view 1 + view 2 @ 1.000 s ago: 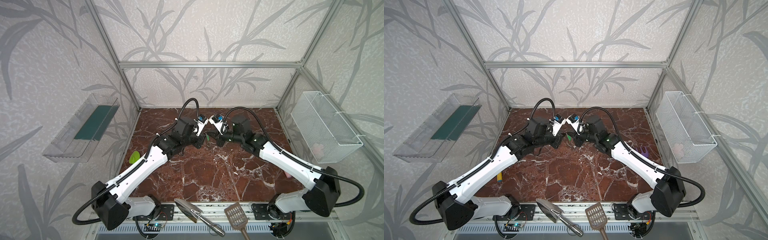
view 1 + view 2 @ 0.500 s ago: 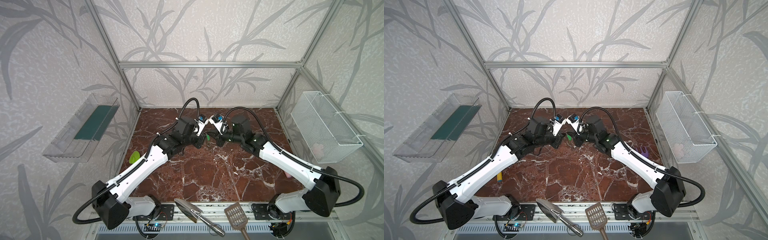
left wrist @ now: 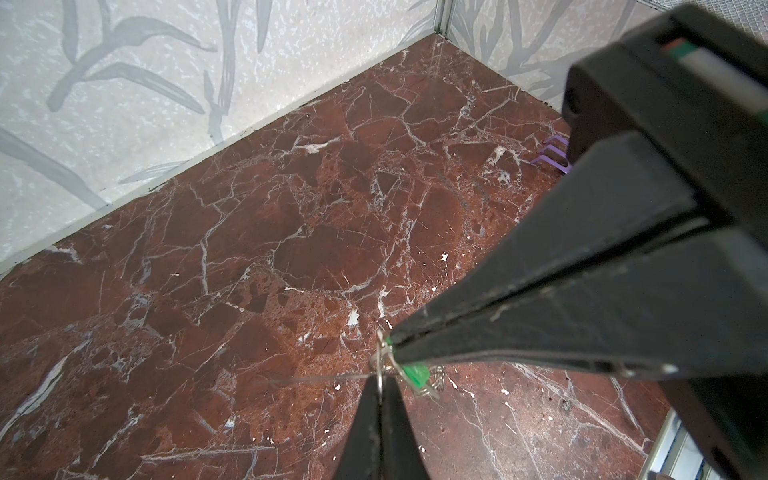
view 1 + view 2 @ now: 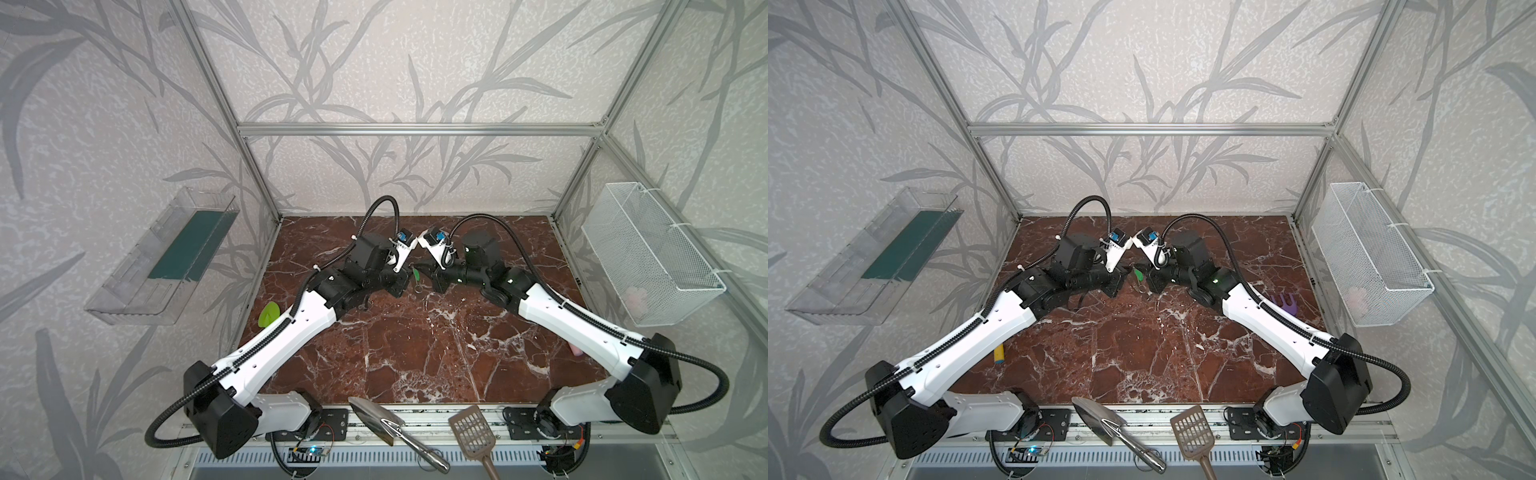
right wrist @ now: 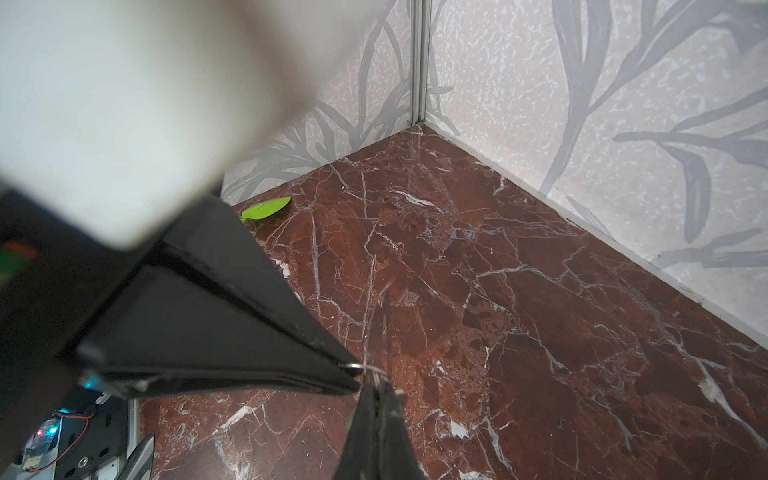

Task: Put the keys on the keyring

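Both grippers meet tip to tip above the back middle of the marble floor. My left gripper (image 3: 380, 395) is shut on the thin wire keyring (image 3: 380, 374), which also shows at its tip in the right wrist view (image 5: 358, 367). My right gripper (image 5: 376, 386) is shut on the keys (image 3: 415, 374), a single small key with a green head. Its blade (image 5: 382, 324) sticks out past the fingers. Between the two grippers, both top views show the green head (image 4: 414, 275) (image 4: 1138, 274) with wire loops (image 4: 417, 286) hanging under it.
A lime-green leaf scoop (image 4: 269, 313) lies by the left wall and a purple rake (image 4: 1283, 301) at the right. A metal trowel (image 4: 374, 415) and a brown slotted scoop (image 4: 471, 428) rest on the front rail. A wire basket (image 4: 648, 253) hangs on the right wall, a clear tray (image 4: 166, 257) on the left.
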